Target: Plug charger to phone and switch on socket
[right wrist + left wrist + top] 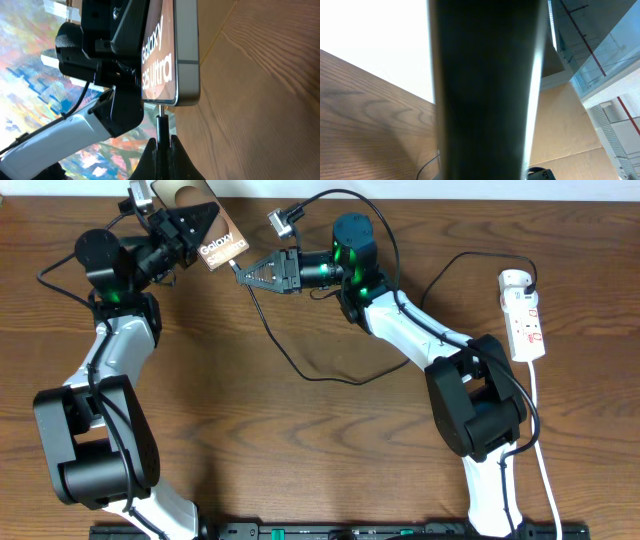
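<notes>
Presently the phone [222,248] is held above the table [300,460] near its far edge, clamped by the left gripper [203,228]. The connector tip [161,122] of the charger [300,365] is pinched in the right gripper [243,273] and set against the phone's end edge; whether it is seated cannot be told. The white power strip [523,315] is laid well apart at the right.
</notes>
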